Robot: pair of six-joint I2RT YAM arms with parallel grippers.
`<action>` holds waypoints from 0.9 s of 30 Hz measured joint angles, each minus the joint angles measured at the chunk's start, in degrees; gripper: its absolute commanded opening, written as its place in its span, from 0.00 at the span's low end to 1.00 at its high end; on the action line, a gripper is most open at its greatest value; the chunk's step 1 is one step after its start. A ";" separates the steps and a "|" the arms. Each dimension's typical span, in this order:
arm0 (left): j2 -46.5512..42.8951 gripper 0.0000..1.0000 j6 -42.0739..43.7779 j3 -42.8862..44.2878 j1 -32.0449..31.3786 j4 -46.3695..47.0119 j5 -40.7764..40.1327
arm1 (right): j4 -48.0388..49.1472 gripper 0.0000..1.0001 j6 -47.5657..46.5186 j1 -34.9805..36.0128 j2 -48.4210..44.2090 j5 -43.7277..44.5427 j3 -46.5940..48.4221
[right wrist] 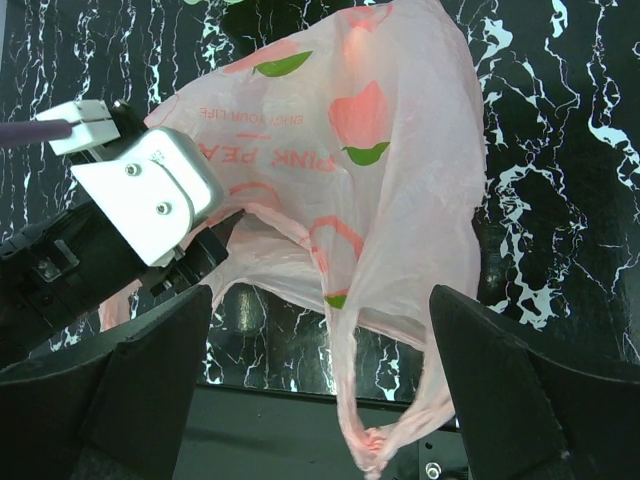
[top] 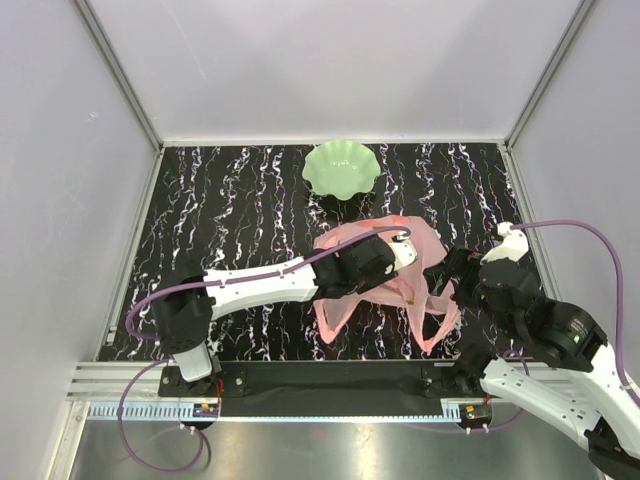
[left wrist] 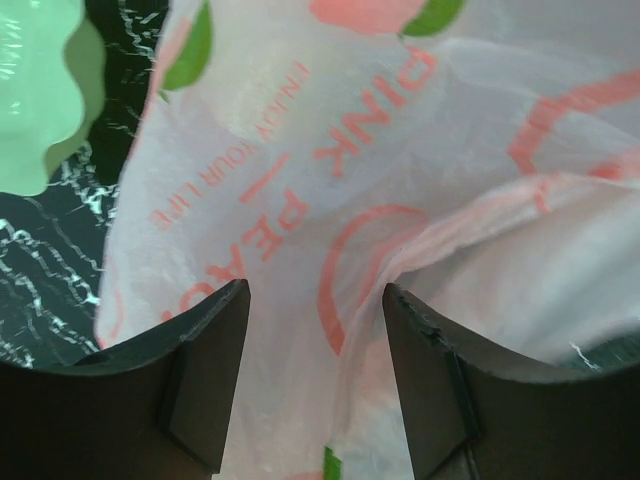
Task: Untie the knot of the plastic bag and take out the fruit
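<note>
We are noting the left gripper [left wrist: 315, 300] holding its fingers parted over the bag [right wrist: 400, 150], likely seeking the knot, the right gripper [right wrist: 320, 292] standing wide open nearby to assist.

One bag [top: 428, 250] (pink), one dish [top: 341, 168]

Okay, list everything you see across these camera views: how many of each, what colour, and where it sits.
plastic bag: one, translucent pink with peach prints and lettering, middle-right of the table, between the two arms.
fruit: none plainly visible; whether any is inside the bag cannot be made out.
green dish: one, pale green, scalloped, far middle of the table, beyond the bag.
table: one, black with white marbling, under everything.
cables: two, purple, one along each arm.
left gripper: one, dark fingers, open, bag film between the fingers.
right gripper: one, dark fingers, open, above the bag's near-right side.
</note>
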 measured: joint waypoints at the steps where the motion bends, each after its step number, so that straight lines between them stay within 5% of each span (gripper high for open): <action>1: 0.00 0.62 0.00 0.00 0.00 0.26 -0.68 | 0.00 0.98 0.00 0.00 0.00 -0.02 0.00; 15: 0.00 0.61 0.94 -0.07 -0.31 1.14 5.09 | 0.00 0.98 0.00 0.02 -0.02 -0.09 -0.11; 19: 0.00 0.44 1.40 -0.13 -1.07 -0.50 9.22 | 0.00 0.98 0.00 0.00 -0.09 -0.09 -0.37; 27: 0.33 0.27 1.92 -0.15 -1.46 -2.38 13.46 | 0.00 0.98 0.02 0.00 -0.13 -0.09 -0.46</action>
